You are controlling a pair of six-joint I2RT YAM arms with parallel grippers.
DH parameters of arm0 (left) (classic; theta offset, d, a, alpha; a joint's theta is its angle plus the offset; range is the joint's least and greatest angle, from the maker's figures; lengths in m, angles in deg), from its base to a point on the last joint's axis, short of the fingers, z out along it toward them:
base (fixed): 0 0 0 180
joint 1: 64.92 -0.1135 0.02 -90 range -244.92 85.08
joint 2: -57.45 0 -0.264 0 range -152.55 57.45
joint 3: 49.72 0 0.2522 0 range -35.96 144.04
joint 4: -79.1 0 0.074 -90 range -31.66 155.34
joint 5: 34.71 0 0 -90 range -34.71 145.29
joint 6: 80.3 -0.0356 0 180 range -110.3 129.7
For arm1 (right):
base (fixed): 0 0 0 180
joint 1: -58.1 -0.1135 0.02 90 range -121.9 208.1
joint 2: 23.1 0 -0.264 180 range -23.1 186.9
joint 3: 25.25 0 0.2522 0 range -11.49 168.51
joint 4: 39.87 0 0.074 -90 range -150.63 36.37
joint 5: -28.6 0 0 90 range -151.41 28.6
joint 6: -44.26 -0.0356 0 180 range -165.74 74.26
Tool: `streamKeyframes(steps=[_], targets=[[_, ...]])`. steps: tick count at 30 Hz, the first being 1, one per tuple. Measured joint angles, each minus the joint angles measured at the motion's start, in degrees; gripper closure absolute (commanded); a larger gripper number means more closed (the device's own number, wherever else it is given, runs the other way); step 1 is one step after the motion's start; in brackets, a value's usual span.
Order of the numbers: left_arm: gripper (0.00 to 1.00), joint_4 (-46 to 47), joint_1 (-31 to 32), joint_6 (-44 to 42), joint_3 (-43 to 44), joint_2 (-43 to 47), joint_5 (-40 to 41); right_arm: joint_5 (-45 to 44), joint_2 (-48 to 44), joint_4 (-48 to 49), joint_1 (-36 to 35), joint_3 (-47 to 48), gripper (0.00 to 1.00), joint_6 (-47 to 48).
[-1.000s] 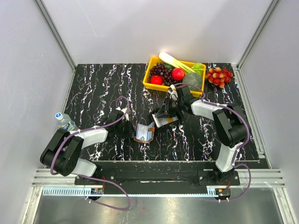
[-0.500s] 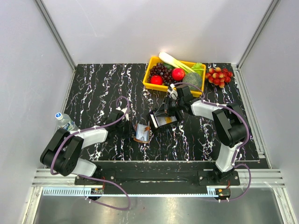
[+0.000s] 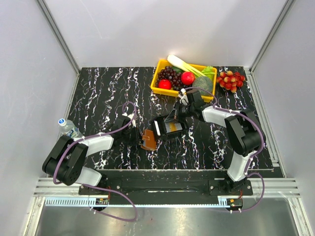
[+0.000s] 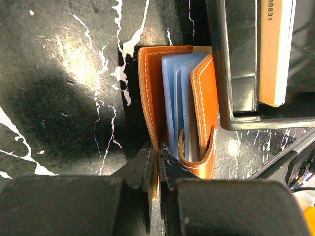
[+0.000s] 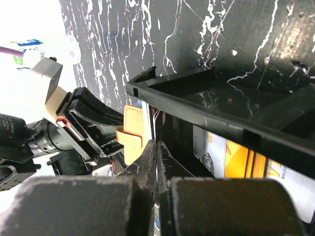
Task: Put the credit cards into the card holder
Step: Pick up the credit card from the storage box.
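Shut tight, the left gripper point(image 4: 157, 164) pinches the outer brown flap of the card holder point(image 4: 150, 83). The card holder lies on the black table point(image 4: 59, 73) with white streaks, near the middle and a bit toward the front edge. It is partly open. Pale blue sheets point(image 4: 174, 93) stand inside it, and it is hard to tell if they are cards or pockets. Its snap tab point(image 5: 130, 135) sticks out at one end.

Right beside the card holder, so close that they seem to touch, sits a small black box point(image 4: 241, 73). The credit cards point(image 4: 275, 49) are in this box, not in the card holder. One of them shows an orange face with a pale edge.

The right gripper point(image 5: 156, 152) has its two fingers pressed together at the side of the black box that faces the card holder. Whether something thin is caught between them cannot be seen.

At the back of the table a yellow basket point(image 3: 156, 77) holds fruit and vegetables. A bunch of red grapes point(image 3: 231, 79) lies on the table just beside it. A water bottle point(image 3: 68, 128) lies at the left edge of the table, near the left arm.
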Motion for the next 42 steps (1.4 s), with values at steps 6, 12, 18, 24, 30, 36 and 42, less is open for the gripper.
streamKeyframes(steps=[6, 12, 18, 24, 30, 36, 42], targets=[[1.00, 0.0, 0.0, 0.0, 0.0, 0.0, 0.0, -4.7, -2.7, -5.4, 0.0, 0.0, 1.00, 3.2], [1.00, 0.0, 0.0, 0.0, 0.0, 0.0, 0.0, -8.9, -4.6, -11.1, -0.1, 2.0, 1.00, 7.4], [1.00, 0.0, 0.0, 0.0, 0.0, 0.0, 0.0, -14.3, -5.1, -17.5, -3.4, 6.6, 1.00, 12.0], [1.00, 0.0, 0.0, 0.0, 0.0, 0.0, 0.0, -14.0, -4.7, -17.8, -5.9, 7.8, 1.00, 12.6], [1.00, 0.0, 0.0, 0.0, 0.0, 0.0, 0.0, -11.5, -3.7, -16.3, -5.9, 7.8, 1.00, 11.1], [1.00, -0.1, 0.0, 0.0, 0.1, 0.0, 0.0, -8.3, -2.5, -13.4, -5.9, 7.6, 1.00, 9.2], [1.00, -0.2, 0.0, 0.0, 0.1, 0.0, 0.0, -6.1, -0.7, -10.0, -5.9, 6.9, 1.00, 6.6]])
